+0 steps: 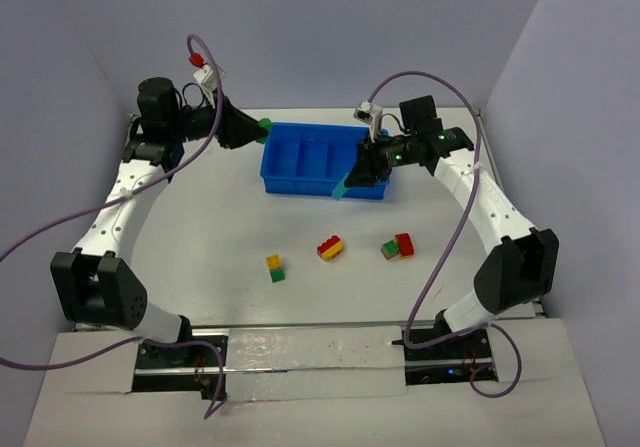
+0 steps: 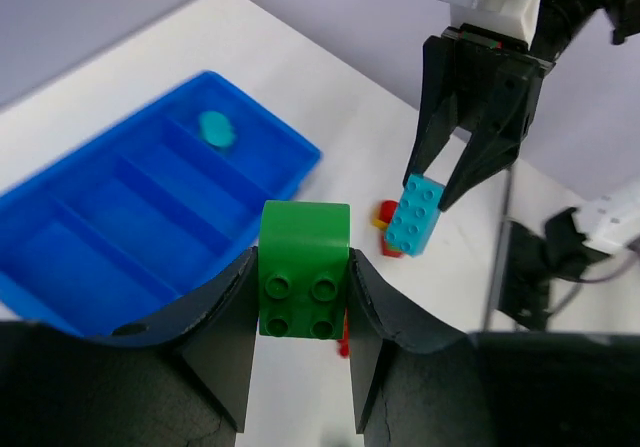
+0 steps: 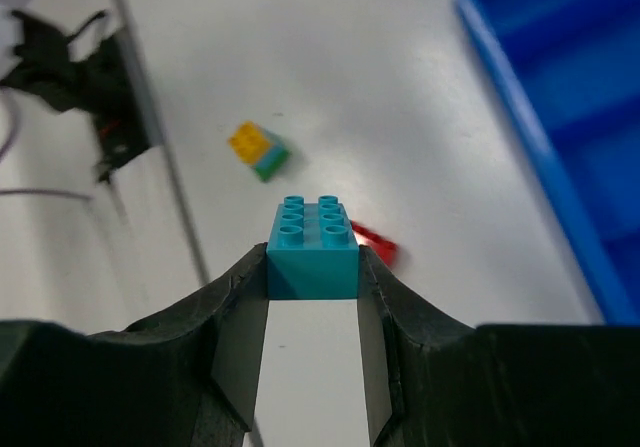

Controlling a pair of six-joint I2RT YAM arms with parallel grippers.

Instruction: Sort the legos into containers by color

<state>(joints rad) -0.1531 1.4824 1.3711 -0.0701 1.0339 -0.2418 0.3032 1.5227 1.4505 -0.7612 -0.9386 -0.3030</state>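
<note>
The blue tray with its narrow containers stands at the back centre. My left gripper hangs at the tray's left end, shut on a green lego. My right gripper hovers over the tray's front right corner, shut on a teal lego, which also shows in the left wrist view. A small teal piece lies in the tray's end compartment. Three two-colour pairs lie on the table in front: yellow-green, red-yellow and green-red.
White table between grey walls on three sides. Purple cables loop off both arms. The arm bases sit on a rail at the near edge. The yellow-green pair and a red lego lie below the right gripper.
</note>
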